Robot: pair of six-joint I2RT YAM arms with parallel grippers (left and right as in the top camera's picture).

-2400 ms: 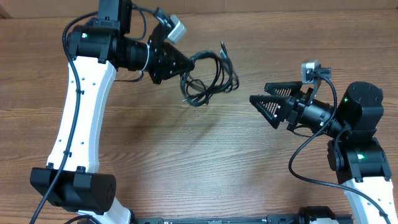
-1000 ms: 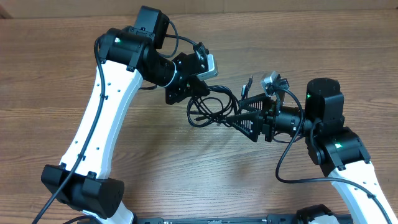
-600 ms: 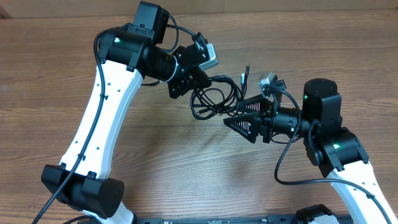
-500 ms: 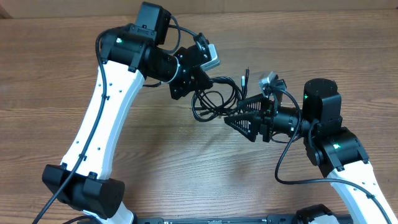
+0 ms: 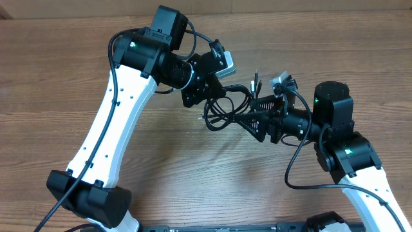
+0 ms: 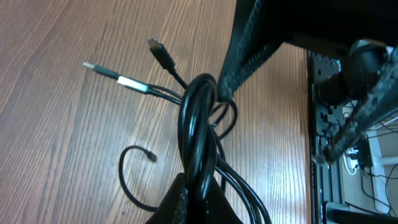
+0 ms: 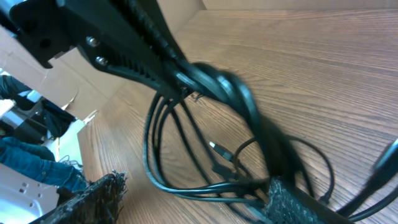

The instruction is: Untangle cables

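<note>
Left gripper (image 5: 207, 101) clamps the cables (image 5: 226, 108) at upper centre; right gripper (image 5: 248, 115) gapes around them, gripping nothing. Closing on every strand at once, then pulling, could cinch them tighter.

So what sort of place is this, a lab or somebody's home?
Probably a robotics lab or test bench: a left arm and right arm share a wood-grain table, handling tangled cables, and the right wrist view shows what looks like someone in jeans close by.
</note>
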